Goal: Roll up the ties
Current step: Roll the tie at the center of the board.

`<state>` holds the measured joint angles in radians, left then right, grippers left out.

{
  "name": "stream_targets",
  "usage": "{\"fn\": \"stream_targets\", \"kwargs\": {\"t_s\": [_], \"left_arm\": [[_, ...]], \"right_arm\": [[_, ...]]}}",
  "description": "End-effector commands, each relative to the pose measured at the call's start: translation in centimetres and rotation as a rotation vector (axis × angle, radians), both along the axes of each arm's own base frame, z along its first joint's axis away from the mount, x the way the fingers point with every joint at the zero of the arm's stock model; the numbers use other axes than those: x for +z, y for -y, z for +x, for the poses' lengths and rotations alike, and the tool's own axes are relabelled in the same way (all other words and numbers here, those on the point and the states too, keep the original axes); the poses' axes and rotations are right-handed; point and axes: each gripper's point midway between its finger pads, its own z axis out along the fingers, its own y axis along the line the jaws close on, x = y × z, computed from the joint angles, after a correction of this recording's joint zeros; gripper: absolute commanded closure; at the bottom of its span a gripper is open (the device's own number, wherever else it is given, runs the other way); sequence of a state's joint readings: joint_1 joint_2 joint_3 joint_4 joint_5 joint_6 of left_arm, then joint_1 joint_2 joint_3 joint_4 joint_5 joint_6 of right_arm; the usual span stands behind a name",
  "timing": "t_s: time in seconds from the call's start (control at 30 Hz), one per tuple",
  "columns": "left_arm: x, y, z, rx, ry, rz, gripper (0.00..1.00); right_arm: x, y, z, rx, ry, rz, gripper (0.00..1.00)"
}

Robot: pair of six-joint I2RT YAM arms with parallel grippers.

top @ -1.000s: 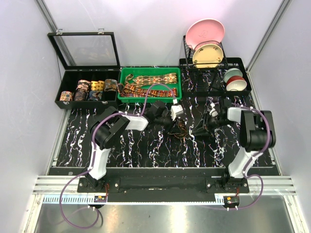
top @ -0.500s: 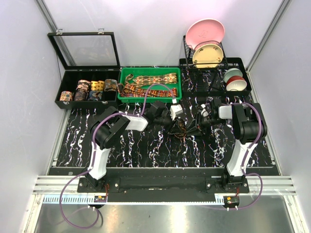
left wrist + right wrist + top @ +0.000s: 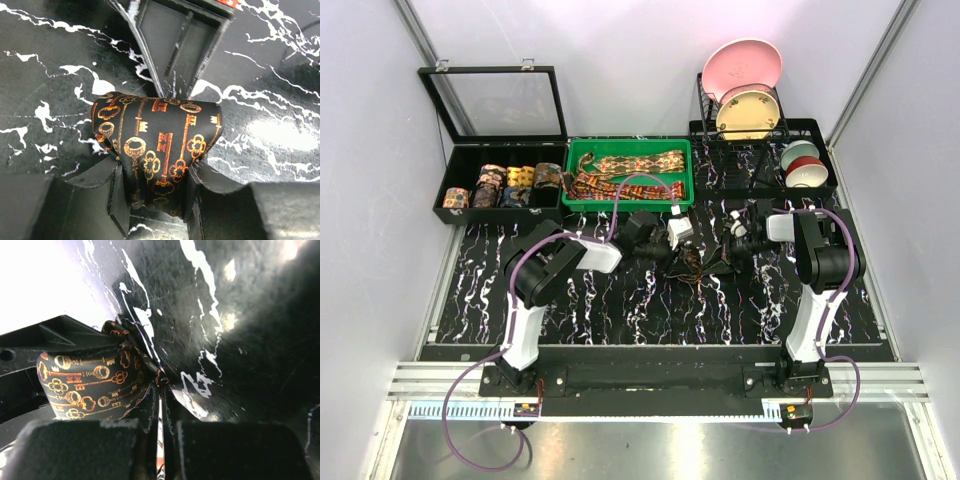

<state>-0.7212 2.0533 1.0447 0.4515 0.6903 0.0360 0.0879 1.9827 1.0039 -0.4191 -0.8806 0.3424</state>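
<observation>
The black marbled table (image 3: 620, 310) carries a green tray (image 3: 630, 143) of loose ties (image 3: 625, 162). In front of it a key-patterned tie (image 3: 160, 140) is bunched between the arms. Its length runs left to right, with the rounded fold toward the right arm. The left gripper (image 3: 156, 197) clamps one end, and the right gripper (image 3: 160, 445) pinches a thin edge. Since a second ago the right arm has folded in leftward.

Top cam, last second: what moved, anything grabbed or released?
The right arm's elbow swung in toward the table's centre. The right gripper moved left, closer to the left gripper. Both are shut on the key-patterned tie; whether that grip is new cannot be told. The left arm barely moved. The coiled ties in the black box, the green tray and the dishes are unchanged.
</observation>
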Motion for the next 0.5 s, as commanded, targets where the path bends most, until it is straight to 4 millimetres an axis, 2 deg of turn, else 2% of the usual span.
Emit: {"fn": "stream_targets", "kwargs": {"t_s": [0.0,0.33,0.43,0.47], "left_arm": [[-4.2,-3.1,-3.8,-0.04,-0.141,0.117,1.0],[0.1,-1.0,-3.6,-0.131,-0.056,-0.043,1.0],[0.3,-1.1,-4.0,-0.162,-0.026,-0.046,1.0],[-0.3,-1.6,-4.2,-0.168,-0.031,-0.016,1.0]], "right_arm": [[-2.7,1.4,-0.8,-0.021,-0.097,-0.135,1.0],[-3.1,1.0,-0.7,0.019,-0.081,-0.154,1.0],[-3.2,1.2,-0.5,0.016,-0.074,-0.17,1.0],[-3.4,1.3,-0.5,0.014,-0.076,-0.174,1.0]]}}
